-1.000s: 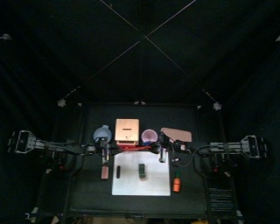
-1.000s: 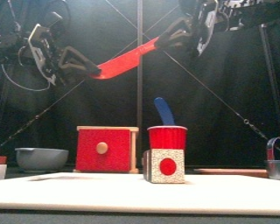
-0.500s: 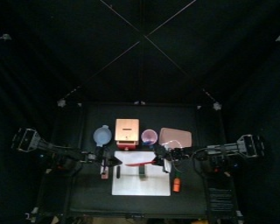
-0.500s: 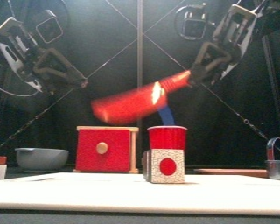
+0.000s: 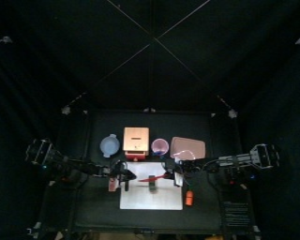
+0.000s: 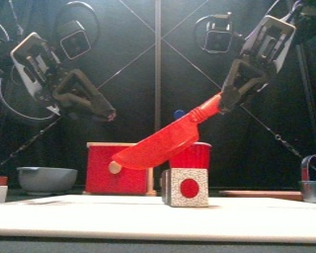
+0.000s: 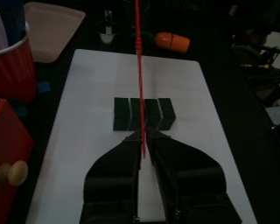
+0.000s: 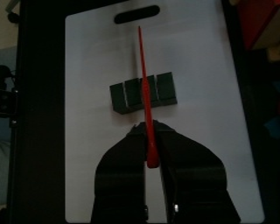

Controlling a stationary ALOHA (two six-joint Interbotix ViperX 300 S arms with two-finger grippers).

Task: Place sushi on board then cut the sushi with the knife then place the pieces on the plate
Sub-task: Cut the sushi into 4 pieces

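Note:
The dark green sushi roll lies across the middle of the white cutting board. From the front, its speckled end with a red centre faces me. My right gripper is shut on the handle of the red knife. The blade slants down to the left, above the roll. In both wrist views the knife shows edge-on over the sushi. My left gripper hangs above the blade's tip, apart from it, with its jaws together.
Behind the board stand the wooden box with a red drawer front, the red cup with a blue knife, the blue-grey bowl and the pink tray. An orange toy lies right of the board, the metal cutter at far right.
The knife, earlier held high between both grippers, has swung down in the right gripper alone to slant over the sushi. Both arms have come lower and nearer the table's front.

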